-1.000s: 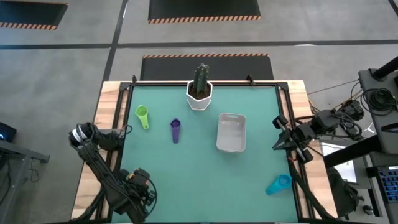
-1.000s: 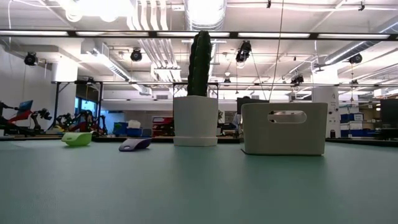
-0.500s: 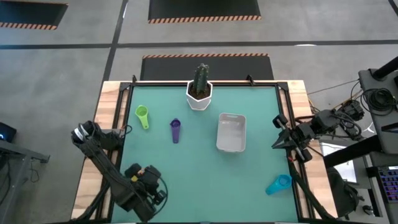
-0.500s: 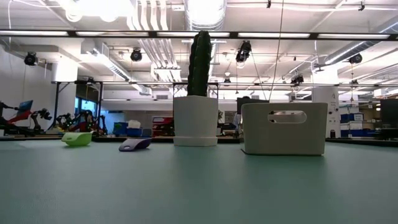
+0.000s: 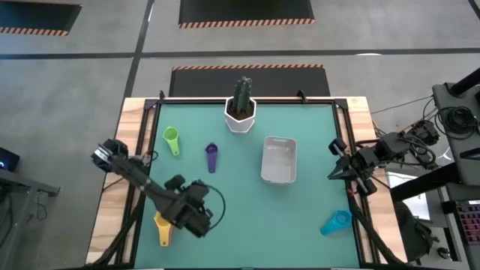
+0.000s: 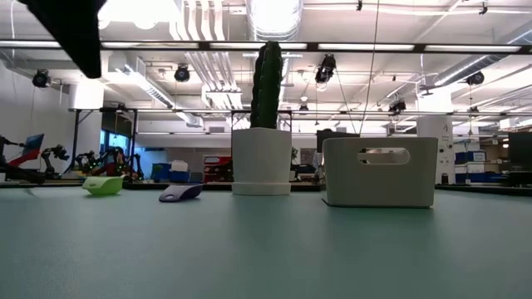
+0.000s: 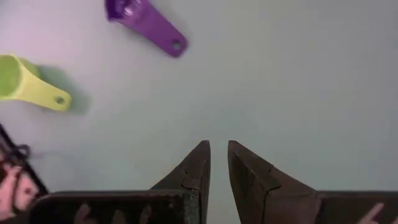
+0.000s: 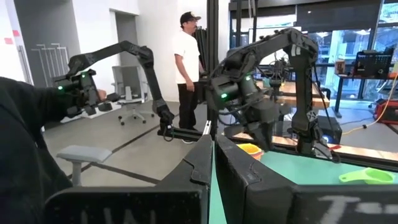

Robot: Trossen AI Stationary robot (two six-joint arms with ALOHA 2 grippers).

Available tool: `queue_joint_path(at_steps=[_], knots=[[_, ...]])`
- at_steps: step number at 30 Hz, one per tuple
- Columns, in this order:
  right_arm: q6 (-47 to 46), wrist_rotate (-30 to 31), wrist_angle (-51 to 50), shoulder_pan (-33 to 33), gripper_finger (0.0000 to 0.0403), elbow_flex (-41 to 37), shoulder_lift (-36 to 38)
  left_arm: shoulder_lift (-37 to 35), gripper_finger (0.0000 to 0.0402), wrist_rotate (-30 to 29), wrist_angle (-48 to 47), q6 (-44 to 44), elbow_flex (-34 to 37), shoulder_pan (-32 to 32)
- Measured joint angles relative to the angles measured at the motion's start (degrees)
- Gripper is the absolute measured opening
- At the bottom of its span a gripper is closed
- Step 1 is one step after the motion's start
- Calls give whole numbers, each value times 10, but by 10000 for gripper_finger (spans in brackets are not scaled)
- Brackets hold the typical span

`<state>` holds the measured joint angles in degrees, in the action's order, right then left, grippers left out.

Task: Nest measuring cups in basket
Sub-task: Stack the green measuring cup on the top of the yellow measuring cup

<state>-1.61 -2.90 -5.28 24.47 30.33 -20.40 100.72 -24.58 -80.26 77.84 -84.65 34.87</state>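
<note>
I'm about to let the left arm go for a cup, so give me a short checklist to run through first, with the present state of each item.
1. Basket empty and upright on the mat: ok.
2. Purple cup and green cup lying apart, nothing on them: ok.
3. Left gripper carrying nothing: ok, nothing between its jaws.
4. Left jaws wide enough to take a cup: not ok, only a narrow gap.
5. Right gripper parked at the table's right edge, shut, out of the way: ok.
6. All four cups accounted for: ok; green, purple, yellow cup and teal cup show.
</note>
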Motion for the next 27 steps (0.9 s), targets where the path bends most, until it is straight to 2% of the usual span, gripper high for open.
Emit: queue_joint_path(at_steps=[6,15,19,27], knots=[[0,0,-2,0,9,0,0,-64,37,-11,-3,-53,55,-66],[1,0,-4,0,9,0,0,-180,37,-11,32,-75,201,-203],[1,0,-4,0,9,0,0,-211,37,-10,71,-144,250,-285],[1,0,-9,0,9,0,0,-251,37,-10,166,-318,319,-502]])
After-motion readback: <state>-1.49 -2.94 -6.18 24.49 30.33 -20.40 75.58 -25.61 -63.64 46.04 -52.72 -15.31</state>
